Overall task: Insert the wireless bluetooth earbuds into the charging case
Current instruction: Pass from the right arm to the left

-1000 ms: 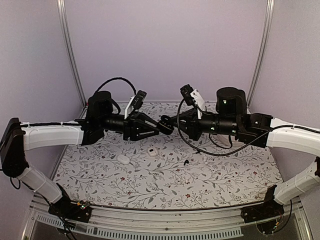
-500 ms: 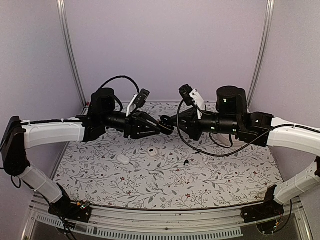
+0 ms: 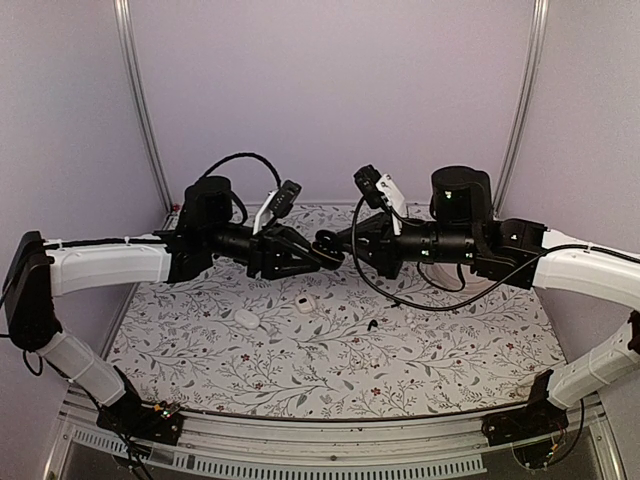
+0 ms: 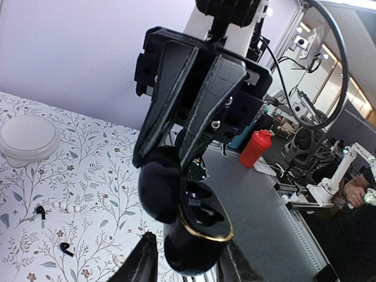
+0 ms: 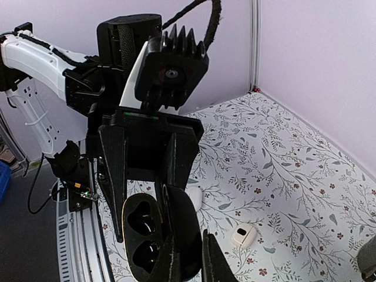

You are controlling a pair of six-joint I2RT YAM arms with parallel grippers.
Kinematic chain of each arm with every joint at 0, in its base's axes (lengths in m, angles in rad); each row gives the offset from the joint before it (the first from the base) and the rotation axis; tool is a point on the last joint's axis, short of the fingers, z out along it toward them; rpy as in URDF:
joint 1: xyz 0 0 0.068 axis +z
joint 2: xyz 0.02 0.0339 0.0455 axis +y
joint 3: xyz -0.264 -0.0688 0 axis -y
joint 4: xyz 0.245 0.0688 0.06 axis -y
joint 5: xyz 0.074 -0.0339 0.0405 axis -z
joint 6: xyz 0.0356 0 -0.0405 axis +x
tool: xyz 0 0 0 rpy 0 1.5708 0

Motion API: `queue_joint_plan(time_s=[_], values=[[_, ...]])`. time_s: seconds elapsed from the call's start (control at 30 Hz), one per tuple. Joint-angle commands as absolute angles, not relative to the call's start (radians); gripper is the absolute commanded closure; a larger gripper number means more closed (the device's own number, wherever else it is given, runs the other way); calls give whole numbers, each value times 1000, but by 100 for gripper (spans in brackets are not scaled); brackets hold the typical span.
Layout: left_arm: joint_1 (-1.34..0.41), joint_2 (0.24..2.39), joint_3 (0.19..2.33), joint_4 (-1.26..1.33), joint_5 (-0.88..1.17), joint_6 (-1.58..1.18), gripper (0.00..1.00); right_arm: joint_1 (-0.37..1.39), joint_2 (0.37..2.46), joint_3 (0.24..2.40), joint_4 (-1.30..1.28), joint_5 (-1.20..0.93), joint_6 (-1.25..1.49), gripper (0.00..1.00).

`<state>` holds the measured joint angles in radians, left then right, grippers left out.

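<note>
Clearance wide on all sides: arms meet high over far centre of floral-print table mat [image 3: 450,350], lilac walls [image 3: 320,90] behind and to either side, near edge open. Black glossy charging case [image 4: 197,232] held in mid-air, lid open, gold rim, two wells exposed. Right gripper [image 5: 189,258] pinched tight on lid. Left gripper [image 4: 188,261] straddling case base; contact not discernible. Small black earbuds [image 4: 66,249] lying on mat, well apart from case.
</note>
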<state>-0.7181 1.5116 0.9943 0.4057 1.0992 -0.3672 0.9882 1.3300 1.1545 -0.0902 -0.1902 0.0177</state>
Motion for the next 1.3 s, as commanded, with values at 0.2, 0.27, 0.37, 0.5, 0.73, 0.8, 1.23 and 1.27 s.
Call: queue_joint_plan(time_s=[0.2, 0.27, 0.37, 0.5, 0.73, 0.8, 1.23, 1.27], values=[[-735, 1455, 983, 420, 1107, -315, 72, 983, 1337, 1193, -94, -258, 28, 96], [-735, 1454, 983, 416, 1109, -312, 73, 983, 1344, 1199, -103, -264, 28, 95], [-737, 1456, 985, 408, 1108, -307, 72, 983, 1350, 1200, -110, -264, 28, 96], [-738, 1458, 985, 406, 1104, -304, 71, 983, 1358, 1201, -115, -266, 28, 96], [-741, 1464, 980, 412, 1099, -294, 95, 982, 1370, 1201, -125, -275, 29, 96], [-744, 1458, 973, 411, 1084, -279, 100, 982, 1375, 1225, -131, -277, 33, 95], [-777, 1392, 839, 493, 931, -171, 100, 913, 1370, 1167, -56, -371, 200, 46], [-777, 1397, 834, 496, 918, -175, 100, 911, 1368, 1159, -47, -375, 211, 44]])
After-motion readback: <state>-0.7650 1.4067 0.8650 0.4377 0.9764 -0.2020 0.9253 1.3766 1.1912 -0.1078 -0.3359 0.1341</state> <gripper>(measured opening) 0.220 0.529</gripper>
